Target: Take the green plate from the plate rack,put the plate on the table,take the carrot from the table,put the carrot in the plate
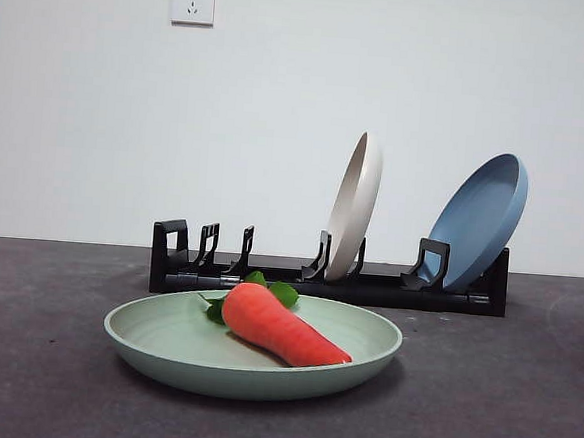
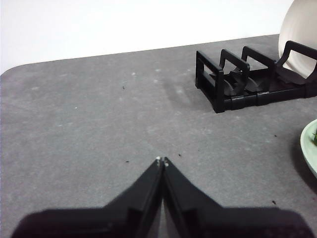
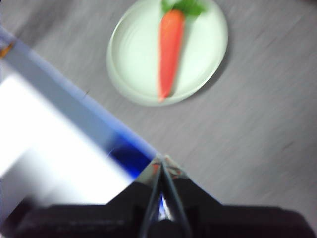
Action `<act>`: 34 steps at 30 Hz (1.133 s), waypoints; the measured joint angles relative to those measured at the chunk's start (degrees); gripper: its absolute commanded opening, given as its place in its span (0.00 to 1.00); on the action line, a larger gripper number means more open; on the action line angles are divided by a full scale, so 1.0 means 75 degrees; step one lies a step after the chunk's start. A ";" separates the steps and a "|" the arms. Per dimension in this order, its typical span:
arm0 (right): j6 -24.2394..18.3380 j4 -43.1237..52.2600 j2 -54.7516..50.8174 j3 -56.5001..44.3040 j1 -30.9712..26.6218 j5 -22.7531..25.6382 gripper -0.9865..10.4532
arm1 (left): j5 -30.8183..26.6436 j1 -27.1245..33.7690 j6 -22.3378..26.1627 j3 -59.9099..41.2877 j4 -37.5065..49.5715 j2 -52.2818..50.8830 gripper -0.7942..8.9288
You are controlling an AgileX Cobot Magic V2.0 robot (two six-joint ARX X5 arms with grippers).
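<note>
The green plate lies flat on the table in front of the plate rack. The carrot lies in the plate, leaves toward the rack. In the right wrist view the plate and carrot show from above, blurred. My right gripper is shut and empty, high above the table and apart from the plate. My left gripper is shut and empty, low over bare table, off to the side of the rack's end. The plate's rim shows at the edge of the left wrist view.
A cream plate and a blue plate stand upright in the rack. The cream plate shows in the left wrist view. A blue and white blurred band crosses the right wrist view. A white wall stands behind the table.
</note>
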 measured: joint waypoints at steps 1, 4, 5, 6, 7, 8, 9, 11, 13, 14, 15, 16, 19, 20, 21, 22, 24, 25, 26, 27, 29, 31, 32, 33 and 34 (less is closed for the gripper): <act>-0.0178 0.0425 -0.0184 -0.0052 -0.0341 0.0044 0.09 | 0.0000 0.0000 0.0000 0.0000 0.0000 0.0000 0.08; -0.0391 0.2005 -0.0781 -0.0463 -0.1440 -0.0522 0.09 | 0.0000 0.0000 0.0000 0.0000 0.0000 0.0000 0.08; -0.0414 0.2530 -0.0991 -0.0694 -0.1798 -0.0819 0.09 | 0.0000 0.0000 0.0000 0.0000 0.0000 0.0000 0.08; -0.0428 0.3095 -0.1256 -0.1008 -0.2221 -0.1195 0.09 | 0.0000 0.0000 0.0000 0.0000 0.0003 0.0000 0.08; -0.0446 0.3649 -0.1510 -0.1364 -0.2629 -0.1510 0.09 | 0.0000 0.0000 0.0000 0.0000 0.0000 0.0000 0.08; -0.0455 0.4092 -0.1725 -0.1696 -0.2952 -0.1638 0.09 | 0.0000 0.0000 0.0000 0.0000 0.0000 0.0000 0.08; -0.0472 0.4572 -0.1990 -0.2107 -0.3293 -0.1661 0.09 | 0.0000 0.0000 0.0000 0.0000 0.0000 0.0000 0.08; -0.0478 0.5470 -0.2471 -0.2917 -0.3794 -0.1652 0.09 | 0.0000 0.0000 0.0000 0.0000 0.0000 0.0000 0.08; -0.0481 0.6336 -0.3005 -0.3888 -0.4150 -0.1649 0.09 | 0.0000 0.0000 0.0000 0.0000 0.0000 0.0000 0.08; -0.0481 0.6659 -0.3235 -0.4310 -0.4264 -0.1649 0.09 | 0.0000 0.0000 0.0000 0.0000 0.0000 0.0000 0.08; -0.0481 0.6968 -0.3512 -0.4803 -0.4366 -0.1629 0.09 | 0.0000 0.0000 0.0000 0.0000 0.0000 0.0000 0.08; -0.0498 0.7216 -0.3774 -0.5263 -0.4438 -0.1550 0.09 | 0.0000 0.0000 0.0000 0.0000 0.0000 0.0000 0.08; -0.0501 0.7653 -0.4473 -0.6350 -0.4514 -0.0988 0.09 | 0.0000 0.0000 0.0000 0.0000 0.0000 0.0000 0.08; -0.0501 0.7699 -0.4663 -0.6604 -0.4520 -0.0822 0.09 | 0.0000 0.0000 0.0000 0.0000 0.0000 0.0000 0.08; -0.0501 0.7699 -0.4829 -0.6825 -0.4529 -0.0694 0.09 | 0.0000 0.0000 0.0000 0.0000 0.0000 0.0000 0.08; -0.0498 0.7711 -0.5015 -0.7070 -0.4543 -0.0621 0.09 | 0.0000 0.0000 0.0000 0.0000 0.0000 0.0000 0.08; -0.0501 0.7694 -0.5310 -0.7417 -0.4546 -0.0487 0.09 | 0.0000 0.0000 0.0000 0.0000 0.0000 0.0000 0.08; -0.0501 0.7691 -0.5455 -0.7568 -0.4546 -0.0472 0.09 | 0.0000 0.0000 0.0000 0.0000 0.0000 0.0000 0.08; -0.0501 0.7697 -0.5546 -0.7656 -0.4546 -0.0472 0.09 | 0.0000 0.0000 0.0000 0.0000 0.0000 0.0000 0.08; -0.0501 0.7699 -0.5625 -0.7729 -0.4546 -0.0472 0.09 | 0.0000 0.0000 0.0000 0.0000 0.0000 0.0000 0.08; -0.0498 0.7755 -0.5767 -0.7895 -0.4546 -0.0469 0.09 | 0.0000 0.0000 0.0000 0.0000 0.0000 0.0000 0.08; -0.0495 0.7743 -0.5919 -0.8099 -0.4546 -0.0472 0.09 | 0.0000 0.0000 0.0000 0.0000 0.0000 0.0000 0.08; -0.0490 0.7734 -0.5960 -0.8189 -0.4546 -0.0472 0.09 | 0.0000 0.0000 0.0000 0.0000 0.0000 0.0000 0.08; -0.0478 0.7592 -0.5968 -0.8236 -0.4546 -0.0472 0.09 | 0.0000 0.0000 0.0000 0.0000 0.0000 0.0000 0.08; -0.0466 0.7548 -0.5965 -0.8239 -0.4546 -0.0455 0.09 | 0.0000 0.0000 0.0000 0.0000 0.0000 0.0000 0.08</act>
